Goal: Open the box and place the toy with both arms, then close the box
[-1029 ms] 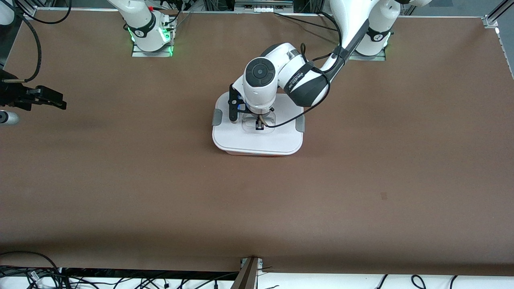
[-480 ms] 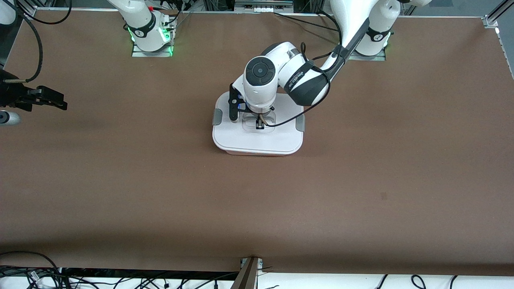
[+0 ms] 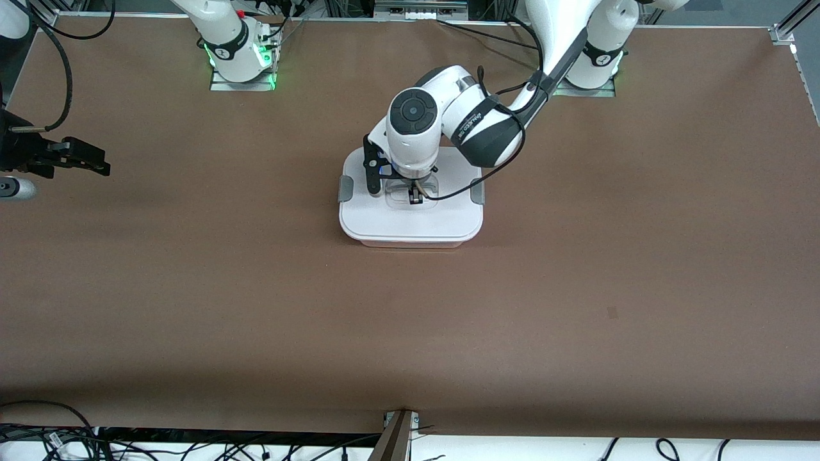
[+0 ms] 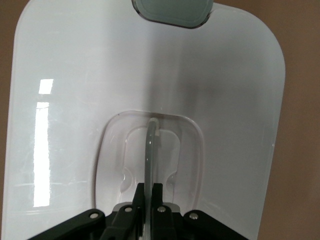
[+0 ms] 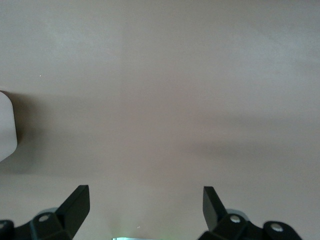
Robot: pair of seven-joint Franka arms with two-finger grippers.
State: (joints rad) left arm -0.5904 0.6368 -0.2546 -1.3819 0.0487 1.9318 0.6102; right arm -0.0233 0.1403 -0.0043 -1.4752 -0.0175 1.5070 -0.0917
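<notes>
- Counter (image 3: 576, 288): one, brown surface.
- Box (image 3: 410, 224): one, with one white lid (image 3: 397, 221) in place.
- Grey side clips: two, one at each short end of the lid (image 3: 345, 188) (image 3: 477, 191).
- Clear recessed handle (image 4: 150, 150): one, at the lid's centre.
- Robot arms: two.
- Grippers: two, left gripper (image 3: 415, 199) and right gripper (image 3: 83, 157).
- Toy: none counted in view.

High front camera faces both arms; wrist cameras look closely down at table (image 3: 576, 288).
</notes>
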